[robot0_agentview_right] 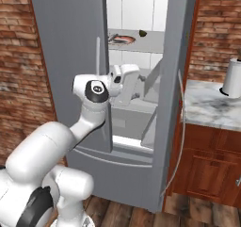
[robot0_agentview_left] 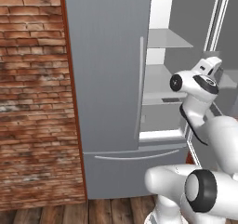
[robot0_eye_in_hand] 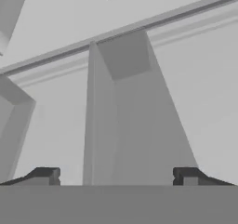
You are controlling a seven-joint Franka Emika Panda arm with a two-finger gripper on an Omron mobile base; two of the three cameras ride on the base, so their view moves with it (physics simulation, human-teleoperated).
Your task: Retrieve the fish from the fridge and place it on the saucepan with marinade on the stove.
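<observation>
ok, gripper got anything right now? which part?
Nothing held. The gripper is open inside the fridge, its fingers apart with only fridge interior between them.

The fridge (robot0_agentview_left: 109,79) is plain grey metal with a white interior and pale grey shelves. At nine o'clock of it, the brick wall (robot0_agentview_left: 32,93) shows a red-brown and tan brick pattern with light mortar lines. The floor (robot0_agentview_left: 93,212) is brown wood planks. In the right base view, a reddish-brown fish (robot0_agentview_right: 121,40) and a small dark lump (robot0_agentview_right: 143,33) sit on the upper shelf. At three o'clock, the countertop (robot0_agentview_right: 212,108) is white-and-grey marbled over reddish-brown wooden cabinets (robot0_agentview_right: 207,167), bearing a white canister (robot0_agentview_right: 232,77). The gripper (robot0_eye_in_hand: 116,175) has dark fingertips.
</observation>
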